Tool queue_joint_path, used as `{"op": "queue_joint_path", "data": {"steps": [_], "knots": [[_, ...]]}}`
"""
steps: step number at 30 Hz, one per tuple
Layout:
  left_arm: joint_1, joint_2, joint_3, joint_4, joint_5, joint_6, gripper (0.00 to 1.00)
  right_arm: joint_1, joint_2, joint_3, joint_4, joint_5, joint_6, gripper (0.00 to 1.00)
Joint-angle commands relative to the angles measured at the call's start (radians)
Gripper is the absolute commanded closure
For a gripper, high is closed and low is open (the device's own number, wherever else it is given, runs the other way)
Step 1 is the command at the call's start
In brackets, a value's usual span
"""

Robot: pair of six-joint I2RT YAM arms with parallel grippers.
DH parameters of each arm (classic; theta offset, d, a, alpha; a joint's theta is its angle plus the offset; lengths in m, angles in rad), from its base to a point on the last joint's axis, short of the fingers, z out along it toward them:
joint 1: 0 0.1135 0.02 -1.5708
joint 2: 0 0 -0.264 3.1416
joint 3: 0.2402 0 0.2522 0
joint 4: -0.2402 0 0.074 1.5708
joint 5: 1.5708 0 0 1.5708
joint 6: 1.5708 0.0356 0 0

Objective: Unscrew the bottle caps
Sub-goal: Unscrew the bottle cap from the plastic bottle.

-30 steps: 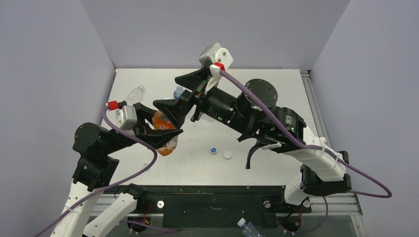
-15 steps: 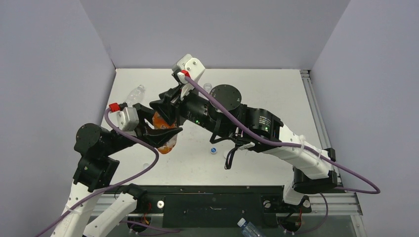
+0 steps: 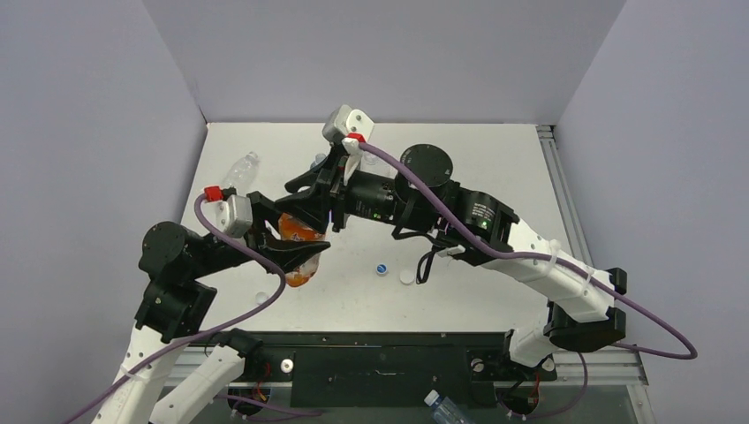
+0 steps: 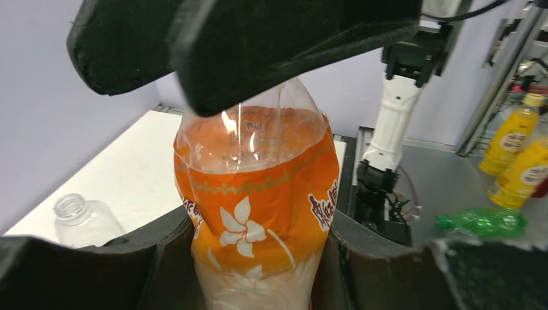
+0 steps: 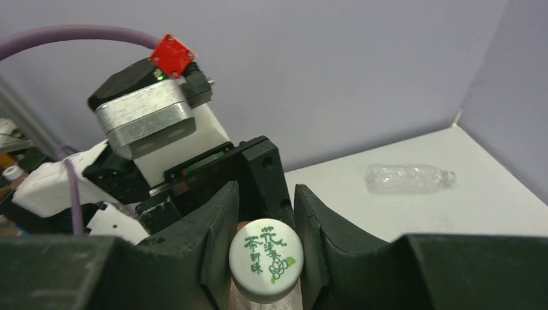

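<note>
Right claw (image 5: 266,223) clamped on white cap (image 5: 265,259); left claw (image 3: 291,243) grips orange bottle (image 4: 258,187).

Three loose caps sit on the worktop (image 3: 495,159): two whitish caps (image 3: 406,276) and one blue-and-white cap (image 3: 382,269). A fourth, a printed white cap (image 5: 265,259), tops the one orange bottle (image 4: 258,213). One clear bottle (image 3: 240,168) lies in plain view. Beyond the worktop are two yellow bottles (image 4: 510,139) and one green bottle (image 4: 484,221).

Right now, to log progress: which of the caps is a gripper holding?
The white cap with green print, pinched by the right gripper atop the orange bottle. The blue-and-white cap and the two plain whitish caps lie loose on the table.
</note>
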Motion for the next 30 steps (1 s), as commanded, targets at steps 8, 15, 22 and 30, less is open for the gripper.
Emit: {"op": "queue_joint_path", "data": {"steps": [8,15,22,30], "knots": [[0.0,0.022,0.125,0.173,0.253,-0.344,1.0,-0.103,-0.096,-0.064,0.287,-0.756,0.095,1.0],[0.0,0.015,0.132,0.158,0.25,-0.312,1.0,-0.147,-0.071,-0.054,0.255,-0.708,0.105,0.84],[0.0,0.002,0.077,0.088,0.166,-0.147,1.0,-0.148,-0.129,-0.075,0.149,-0.203,0.1,0.21],[0.0,-0.017,0.022,0.0,-0.101,0.044,1.0,0.03,-0.048,0.071,-0.029,0.318,0.021,0.19]]}}
